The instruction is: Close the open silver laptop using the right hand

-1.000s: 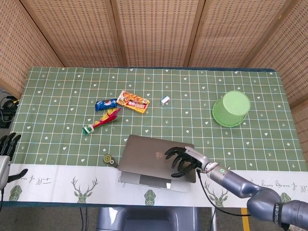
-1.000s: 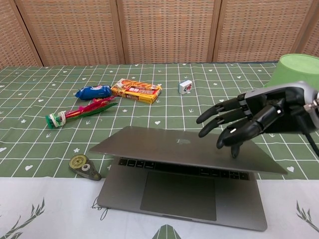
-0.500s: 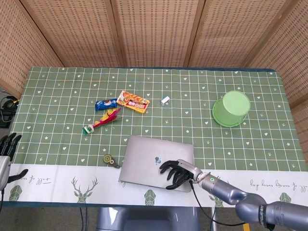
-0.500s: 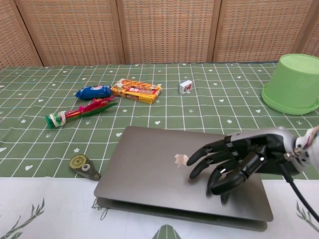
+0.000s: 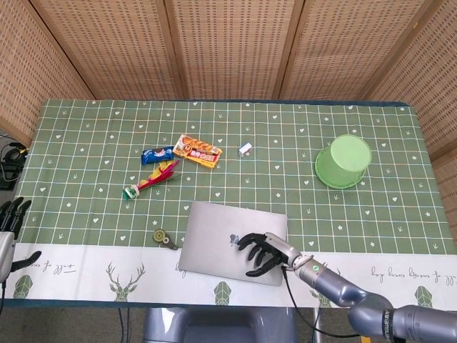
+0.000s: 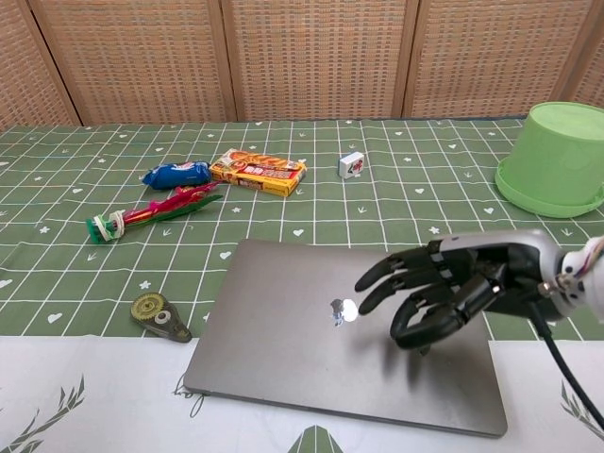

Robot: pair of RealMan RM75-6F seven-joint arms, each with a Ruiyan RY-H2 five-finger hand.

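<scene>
The silver laptop (image 5: 218, 232) (image 6: 283, 330) lies at the near edge of the table with its lid down flat. My right hand (image 5: 263, 252) (image 6: 444, 288) is over the right part of the lid, fingers spread and curved downward, holding nothing; the fingertips hover above the lid. My left hand (image 5: 11, 218) shows only in the head view, at the far left edge off the table, fingers apart and empty.
A tape dispenser (image 6: 159, 316) lies just left of the laptop. Behind it are a red-green snack wrapper (image 6: 151, 212), a blue packet (image 6: 176, 174), an orange box (image 6: 258, 171) and a small white tile (image 6: 351, 164). An upturned green bowl (image 6: 555, 146) stands at the right.
The laptop lid went from half open to fully shut under my right hand. The hand has since lifted slightly off the lid.
</scene>
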